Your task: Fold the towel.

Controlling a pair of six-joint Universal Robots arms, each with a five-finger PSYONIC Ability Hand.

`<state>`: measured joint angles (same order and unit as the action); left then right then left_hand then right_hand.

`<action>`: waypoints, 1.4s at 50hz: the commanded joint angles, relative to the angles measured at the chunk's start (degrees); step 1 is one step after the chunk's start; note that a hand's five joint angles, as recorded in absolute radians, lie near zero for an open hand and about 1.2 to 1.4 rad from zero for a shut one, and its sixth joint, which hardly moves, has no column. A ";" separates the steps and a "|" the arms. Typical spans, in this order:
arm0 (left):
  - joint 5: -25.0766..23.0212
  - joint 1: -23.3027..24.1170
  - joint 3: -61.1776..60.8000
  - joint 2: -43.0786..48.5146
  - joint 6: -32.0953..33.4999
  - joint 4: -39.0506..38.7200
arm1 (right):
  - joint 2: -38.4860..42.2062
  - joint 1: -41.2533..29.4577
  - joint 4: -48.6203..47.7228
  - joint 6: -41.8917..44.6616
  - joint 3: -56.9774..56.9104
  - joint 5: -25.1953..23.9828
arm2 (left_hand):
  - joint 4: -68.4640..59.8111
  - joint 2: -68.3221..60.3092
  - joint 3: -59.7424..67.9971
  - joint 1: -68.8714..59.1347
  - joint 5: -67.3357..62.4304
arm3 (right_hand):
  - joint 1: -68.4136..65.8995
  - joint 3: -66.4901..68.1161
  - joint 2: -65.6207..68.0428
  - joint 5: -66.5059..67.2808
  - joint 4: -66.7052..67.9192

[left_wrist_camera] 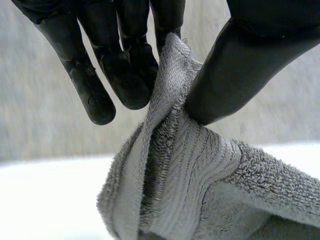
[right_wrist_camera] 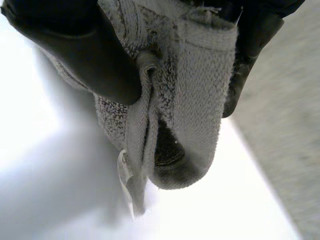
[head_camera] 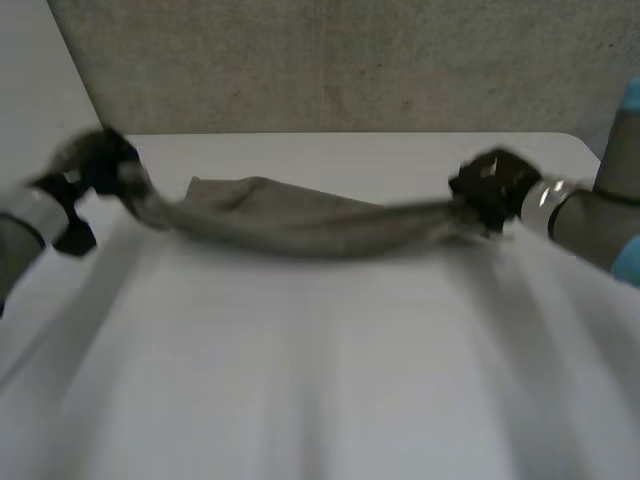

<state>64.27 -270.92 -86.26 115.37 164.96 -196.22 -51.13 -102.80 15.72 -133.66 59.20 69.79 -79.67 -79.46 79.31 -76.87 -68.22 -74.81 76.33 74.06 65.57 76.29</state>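
Above a white surface [head_camera: 330, 400], a grey towel [head_camera: 300, 228] sags, stretched by its two ends: the left robot hand [head_camera: 98, 163] pinches one, the right robot hand [head_camera: 490, 185] clasps the other.

The towel [head_camera: 300, 225] is plain grey terry, with a ribbed band of fine stripes by its edge and a small white label [right_wrist_camera: 126, 176]. The left hand [head_camera: 98, 162] and right hand [head_camera: 492, 185] are black, the table [head_camera: 320, 380] white, and the far wall [head_camera: 350, 60] speckled grey.
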 commanded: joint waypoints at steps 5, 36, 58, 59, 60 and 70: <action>-2.66 0.39 -13.58 -3.13 15.48 1.46 | -3.10 1.90 -0.69 3.23 10.76 0.35 | -0.33 -0.54 0.69 -3.13 -1.78 | -5.19 3.67 5.94 4.43 3.71; -2.83 -0.14 -16.22 -12.01 16.09 2.43 | -3.81 1.29 -5.96 -15.14 14.89 3.68 | -0.33 -0.54 0.69 -3.13 -1.78 | 24.71 -26.23 -23.96 -25.47 -26.19; -2.48 -0.84 -12.19 -13.49 14.78 2.95 | -10.46 0.41 -10.71 -15.66 15.24 8.17 | -0.33 -0.54 0.69 -3.13 -1.78 | -5.19 3.67 5.94 4.43 3.71; -2.48 -0.84 -12.18 -13.50 14.77 2.95 | -10.49 0.41 -10.71 -15.66 15.24 8.17 | -0.33 -0.54 0.69 -3.13 -1.78 | -5.19 3.67 5.94 4.43 3.71; -2.48 -0.84 -11.05 -14.81 13.47 3.74 | -13.44 0.41 -10.71 -16.71 15.16 8.09 | -0.33 -0.54 0.69 -3.13 -1.78 | -5.19 3.67 5.94 4.43 3.71; -2.57 -6.47 -3.92 -22.91 -5.00 5.50 | -31.67 1.46 -8.07 -27.27 9.62 2.99 | -0.33 -0.54 0.69 -3.13 -1.78 | -5.19 3.67 5.94 4.43 3.71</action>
<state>61.82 -273.46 -94.11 97.17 171.46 -191.26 -73.08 -101.95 5.28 -155.29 72.49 76.41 -79.75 -79.46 79.31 -76.87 -68.22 -76.08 76.49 75.14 66.76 76.56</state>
